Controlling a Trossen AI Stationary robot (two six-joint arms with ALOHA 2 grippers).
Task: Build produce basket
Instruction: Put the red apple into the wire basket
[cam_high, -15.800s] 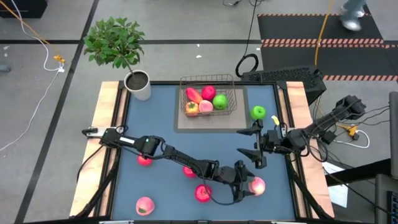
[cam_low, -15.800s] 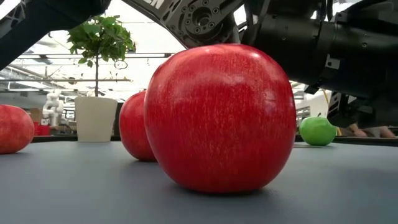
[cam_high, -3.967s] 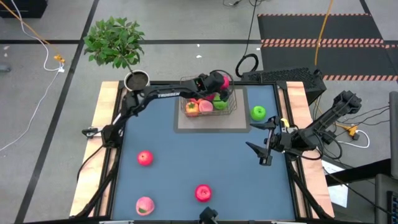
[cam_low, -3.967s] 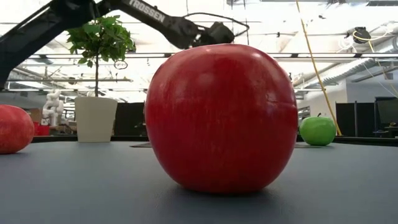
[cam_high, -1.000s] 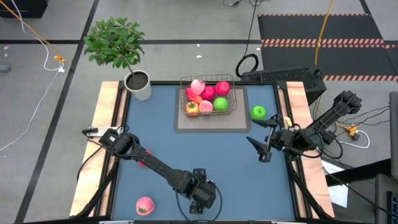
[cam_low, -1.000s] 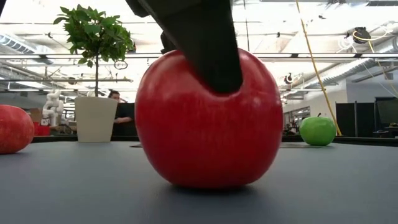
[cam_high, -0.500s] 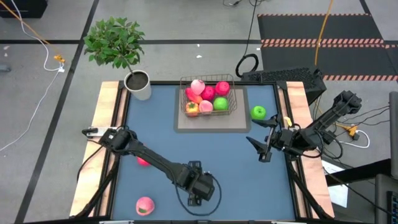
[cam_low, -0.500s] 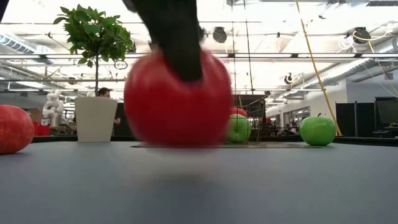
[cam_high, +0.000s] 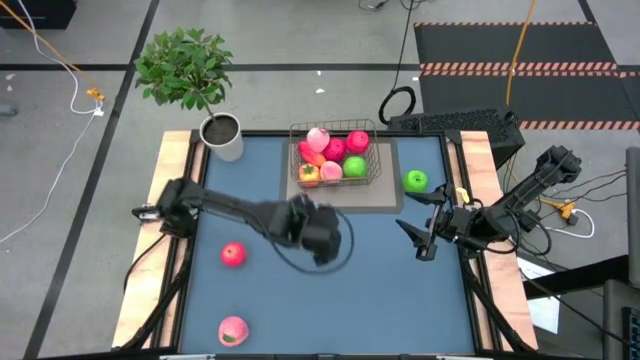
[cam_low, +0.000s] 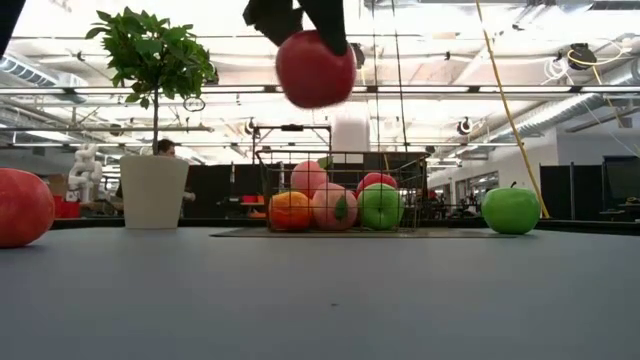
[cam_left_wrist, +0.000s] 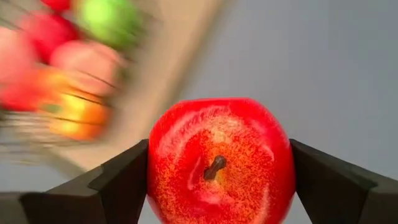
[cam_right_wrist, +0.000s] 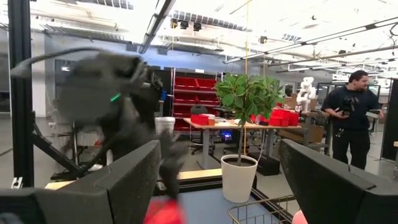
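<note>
The wire basket (cam_high: 335, 158) stands on a grey mat at the table's far middle, with several red, pink, green and orange fruits in it (cam_low: 335, 205). My left gripper (cam_high: 320, 238) hangs above the table's middle, just near of the basket, shut on a red apple (cam_low: 315, 68). A green apple (cam_high: 415, 181) rests on the table right of the basket. A red apple (cam_high: 233, 254) and a pink peach (cam_high: 232, 329) lie at the near left. My right gripper (cam_high: 415, 238) waits open at the table's right side. My left gripper pinches the red apple between its two fingers (cam_left_wrist: 121, 180), one on each opposite side (cam_left_wrist: 155, 168), with the stem end (cam_left_wrist: 216, 167) facing back at the wrist. The fingers slant down from the table's left. The apple hangs lifted clear, high above the table.
A potted plant in a white pot (cam_high: 222, 135) stands at the far left corner. The grey mat (cam_high: 385, 195) reaches out around the basket. Bare blue table lies between the near fruits and the basket. A person (cam_right_wrist: 351, 109) stands in the room beyond.
My left gripper has gone up from the near edge and toward the far edge and the basket, turning as it went. The red apple it holds has left the table and is now lifted clear, high above it.
</note>
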